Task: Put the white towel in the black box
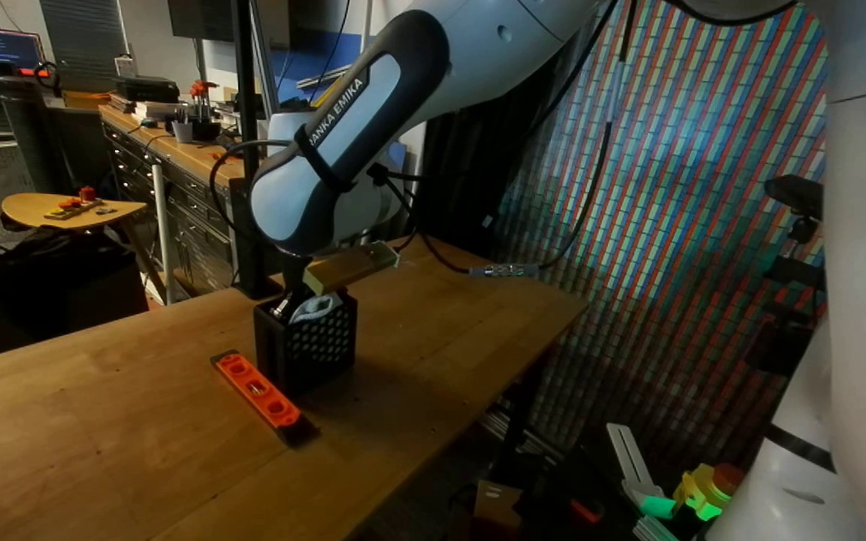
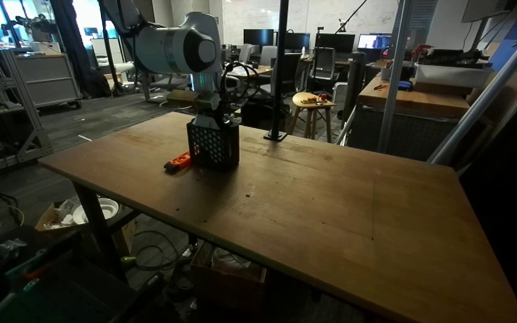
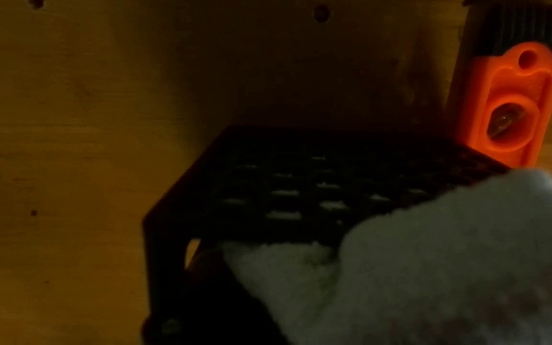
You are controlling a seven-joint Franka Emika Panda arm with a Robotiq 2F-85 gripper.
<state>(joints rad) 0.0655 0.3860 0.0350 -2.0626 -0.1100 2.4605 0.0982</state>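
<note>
I cannot tell whether my jaws grip anything; they are hidden at the mouth of the box (image 1: pixel 305 349). The towel (image 3: pixel 424 263) is bunched in there, one fold above the rim, probably for want of room. The box stands upright on the desk (image 2: pixel 330 206), near the edge bearing the post (image 2: pixel 280 67), presumably for filling from above; the level (image 1: pixel 258 391) lies just beside.

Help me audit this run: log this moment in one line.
white towel: partly inside black box; gripper: at box mouth, grip unclear; orange spirit level: beside box
</note>
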